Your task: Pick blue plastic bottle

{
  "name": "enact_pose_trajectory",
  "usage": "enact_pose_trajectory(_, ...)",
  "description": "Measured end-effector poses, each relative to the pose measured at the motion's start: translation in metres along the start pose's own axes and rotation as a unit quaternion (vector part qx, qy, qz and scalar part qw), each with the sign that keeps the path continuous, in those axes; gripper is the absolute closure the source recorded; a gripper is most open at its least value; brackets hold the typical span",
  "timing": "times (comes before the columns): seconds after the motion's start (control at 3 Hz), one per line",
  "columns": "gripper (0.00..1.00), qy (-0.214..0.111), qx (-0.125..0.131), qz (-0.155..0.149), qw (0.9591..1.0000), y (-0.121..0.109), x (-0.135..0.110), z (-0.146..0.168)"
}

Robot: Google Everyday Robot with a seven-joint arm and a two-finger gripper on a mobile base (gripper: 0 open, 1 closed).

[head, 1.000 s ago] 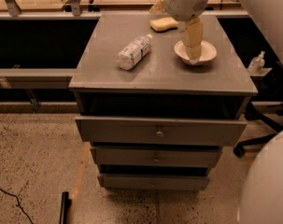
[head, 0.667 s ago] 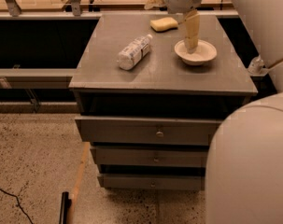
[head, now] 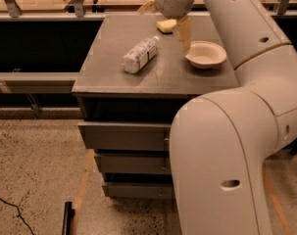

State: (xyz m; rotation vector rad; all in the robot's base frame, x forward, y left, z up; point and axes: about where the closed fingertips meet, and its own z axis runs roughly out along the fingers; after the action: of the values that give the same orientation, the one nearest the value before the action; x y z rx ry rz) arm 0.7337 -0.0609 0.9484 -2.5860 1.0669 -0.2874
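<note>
The blue plastic bottle (head: 139, 55) is a small clear bottle with a whitish label and a white cap. It lies on its side on the grey cabinet top (head: 113, 77), cap pointing to the back right. My gripper (head: 166, 19) hangs above the back of the cabinet top, over a yellow sponge, to the back right of the bottle and apart from it. It is open and empty. One beige finger (head: 184, 33) points down between the bottle and the bowl, the other (head: 148, 6) sticks out to the left.
A beige bowl (head: 205, 54) stands on the right of the cabinet top. A yellow sponge (head: 165, 26) lies at the back, partly under the gripper. My white arm (head: 236, 131) fills the right side and hides the cabinet's right front. Drawers (head: 123, 136) lie below.
The gripper has moved left from above the bowl to above the sponge, nearer the bottle. The arm has swung in and now covers the right of the view. The bottle has not moved.
</note>
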Motion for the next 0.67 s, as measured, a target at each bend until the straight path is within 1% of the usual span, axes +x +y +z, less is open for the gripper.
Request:
enact_pose_trajectory(0.33, 0.0, -0.004, -0.039, -0.02, 0.9991, -0.006, 0.005, 0.06)
enact_pose_trajectory(0.67, 0.0, 0.003, -0.06, -0.045, 0.9972, -0.017, 0.002, 0.093)
